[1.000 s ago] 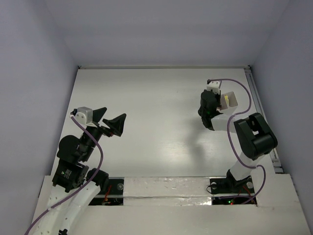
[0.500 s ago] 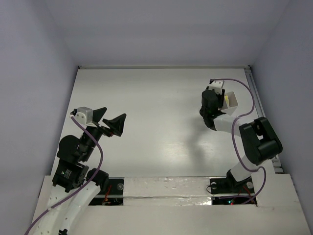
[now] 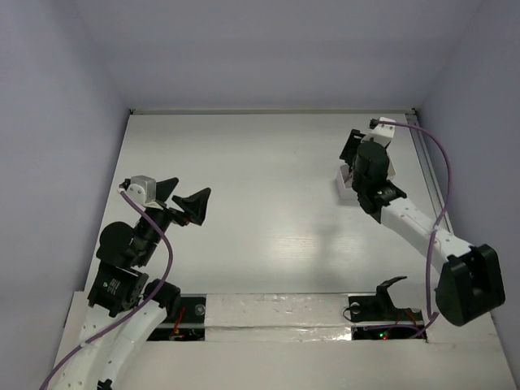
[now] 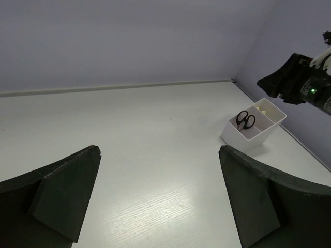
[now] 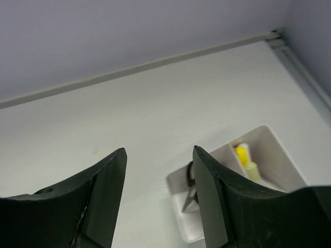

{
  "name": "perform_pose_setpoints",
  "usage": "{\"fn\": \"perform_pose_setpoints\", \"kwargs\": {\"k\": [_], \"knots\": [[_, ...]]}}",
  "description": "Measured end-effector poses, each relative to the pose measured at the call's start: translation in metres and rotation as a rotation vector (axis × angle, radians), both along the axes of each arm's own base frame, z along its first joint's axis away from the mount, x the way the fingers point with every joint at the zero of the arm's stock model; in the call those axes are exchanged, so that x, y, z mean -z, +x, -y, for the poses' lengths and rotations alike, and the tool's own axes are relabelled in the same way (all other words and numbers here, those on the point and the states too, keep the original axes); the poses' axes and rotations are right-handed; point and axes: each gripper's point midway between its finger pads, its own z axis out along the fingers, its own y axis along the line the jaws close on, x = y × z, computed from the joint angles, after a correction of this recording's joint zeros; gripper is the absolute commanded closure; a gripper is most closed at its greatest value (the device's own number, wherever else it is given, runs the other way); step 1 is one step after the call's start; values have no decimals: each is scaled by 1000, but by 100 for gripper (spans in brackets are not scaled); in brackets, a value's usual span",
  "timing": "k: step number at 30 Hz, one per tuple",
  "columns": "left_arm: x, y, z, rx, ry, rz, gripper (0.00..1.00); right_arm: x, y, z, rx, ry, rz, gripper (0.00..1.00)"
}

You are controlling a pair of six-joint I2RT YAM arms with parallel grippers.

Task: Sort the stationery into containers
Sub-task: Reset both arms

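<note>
A white two-part container (image 4: 249, 142) stands at the table's right side. Black-handled scissors (image 4: 245, 120) stand in its nearer compartment, handles up. The right wrist view looks down into this container (image 5: 178, 212): the scissors (image 5: 190, 187) fill one part and yellow-ended pens (image 5: 243, 156) the other. My right gripper (image 5: 159, 150) hangs open above it with nothing between its fingers. From above, the right gripper (image 3: 354, 145) and its wrist cover most of the container (image 3: 344, 183). My left gripper (image 3: 185, 195) is open and empty over the left of the table (image 4: 159, 151).
A raised rail (image 3: 422, 154) runs along the table's right edge, close to the container. The back wall (image 5: 129, 70) meets the table just beyond it. The right arm's elbow (image 3: 467, 284) sticks out at the near right corner.
The right gripper has gone from shut to open and drawn up and back from the container. Its arm has stretched out, with the elbow swinging to the near right. The left arm is still.
</note>
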Motion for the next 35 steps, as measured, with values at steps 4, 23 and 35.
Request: {"fn": "perform_pose_setpoints", "kwargs": {"k": [4,23,35], "knots": [[3,3,0,-4,5,-11,1,-20,-16,-24,-161,93,24,40],[0,7,3,15,2,-2,1,-125,-154,-22,-440,301,293,0],[-13,6,-1,-2,-37,18,1,-133,-187,-6,-436,327,382,0]]}}
